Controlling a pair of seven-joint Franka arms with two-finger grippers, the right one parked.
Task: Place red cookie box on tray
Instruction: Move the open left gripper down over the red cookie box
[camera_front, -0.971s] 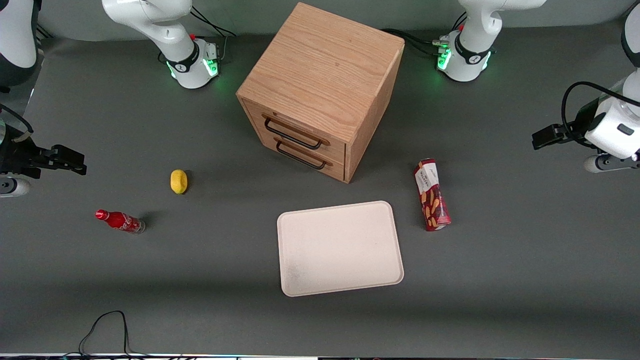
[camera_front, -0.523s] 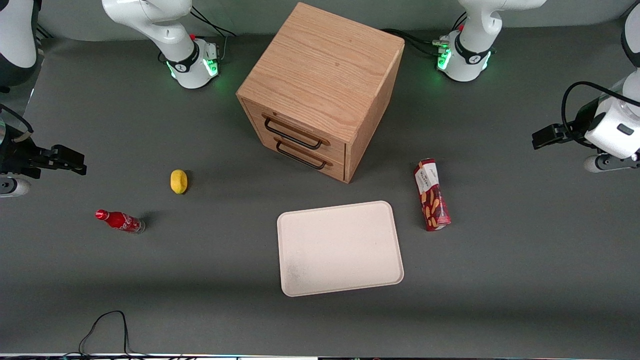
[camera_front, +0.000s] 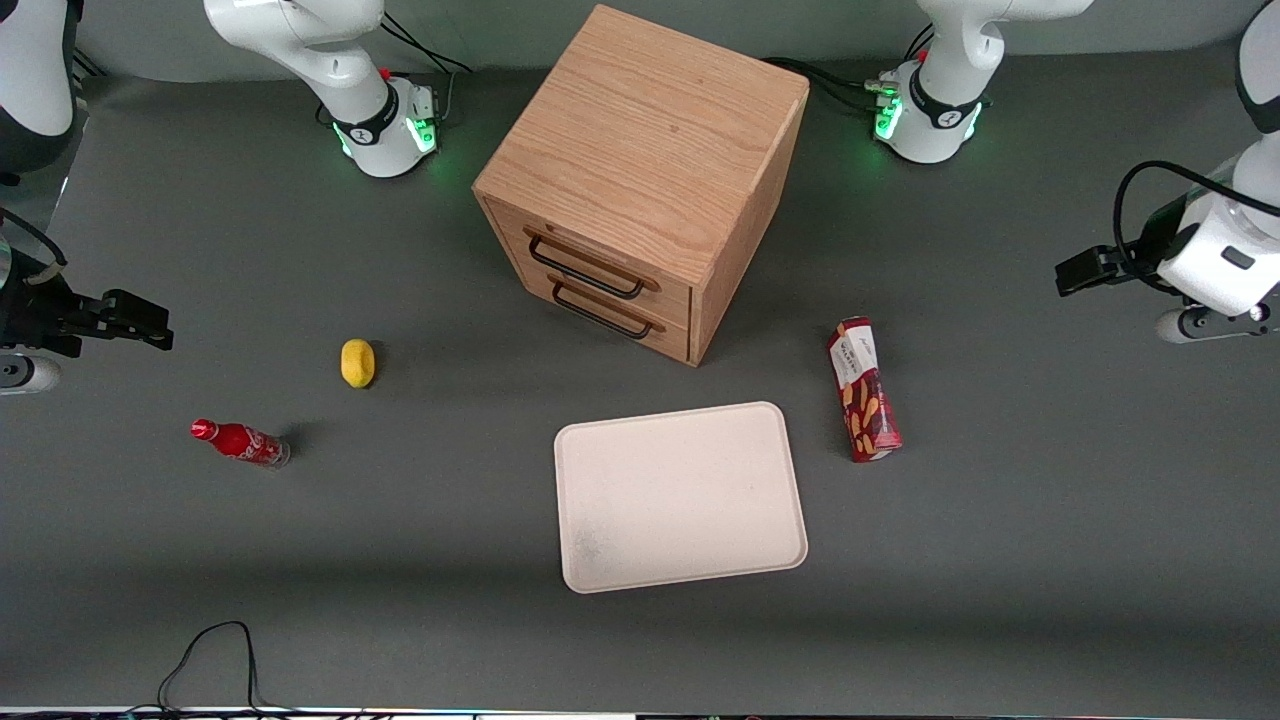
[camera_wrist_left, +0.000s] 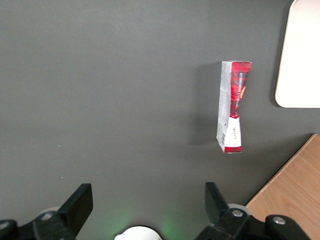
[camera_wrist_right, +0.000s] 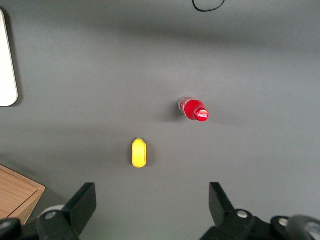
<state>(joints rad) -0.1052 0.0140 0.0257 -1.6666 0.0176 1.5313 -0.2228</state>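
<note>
The red cookie box lies flat on the grey table, beside the cream-white tray on the working arm's side, a small gap between them. Its white label end points toward the wooden cabinet. The tray holds nothing. My left gripper hangs above the table toward the working arm's end, well apart from the box and holding nothing. In the left wrist view the gripper is open with wide-spread black fingers, and the box and a tray corner lie on the table below.
A wooden two-drawer cabinet stands farther from the front camera than the tray. A yellow lemon and a small red soda bottle lie toward the parked arm's end. A black cable loops at the front edge.
My left gripper has shifted slightly toward the middle of the table and a little farther from the front camera. The box and tray have not moved.
</note>
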